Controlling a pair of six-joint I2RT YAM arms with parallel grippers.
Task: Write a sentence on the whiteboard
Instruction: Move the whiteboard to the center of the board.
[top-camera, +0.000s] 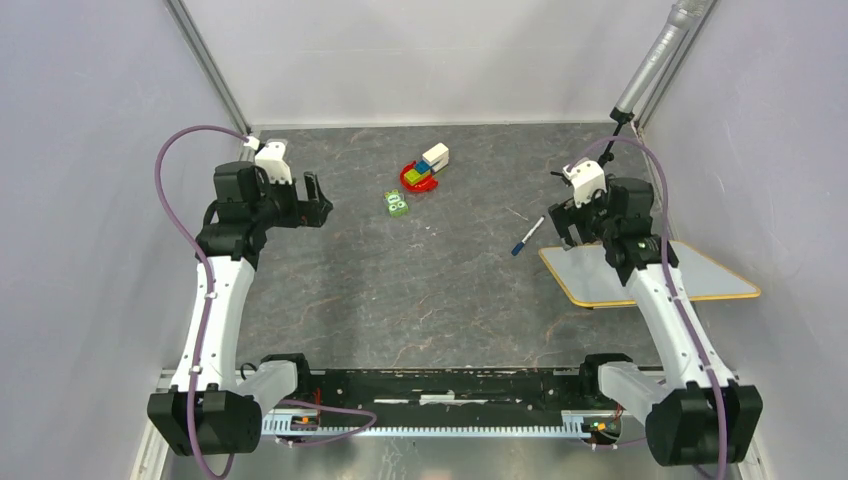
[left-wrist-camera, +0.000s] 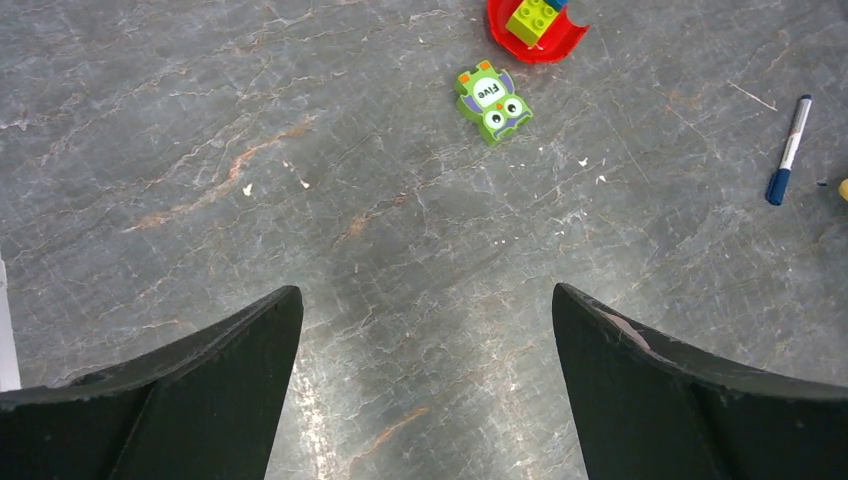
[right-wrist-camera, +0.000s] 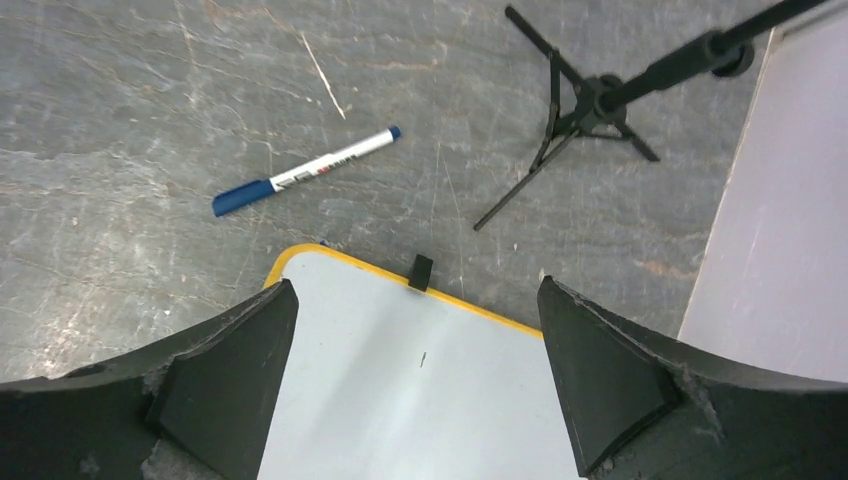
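The whiteboard (right-wrist-camera: 400, 400) lies directly under my right gripper (right-wrist-camera: 415, 285), its yellow-rimmed corner between the spread, empty fingers; the part I see is blank, so the sentence is not begun. The marker (right-wrist-camera: 305, 172) lies on the table just beyond that corner, unlifted, so everything is left. A tripod (right-wrist-camera: 590, 100) stands ahead-right and the wall is close on the right; there is freer room leftward. My left gripper (left-wrist-camera: 428, 290) hangs wide apart, empty, with the toy blocks (left-wrist-camera: 535, 25) well ahead.

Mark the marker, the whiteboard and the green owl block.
marker (right-wrist-camera: 305, 172): right wrist view, middle of its white barrel.
whiteboard (right-wrist-camera: 400, 390): right wrist view, bare white face between the fingers.
green owl block (left-wrist-camera: 492, 102): left wrist view, printed top face.
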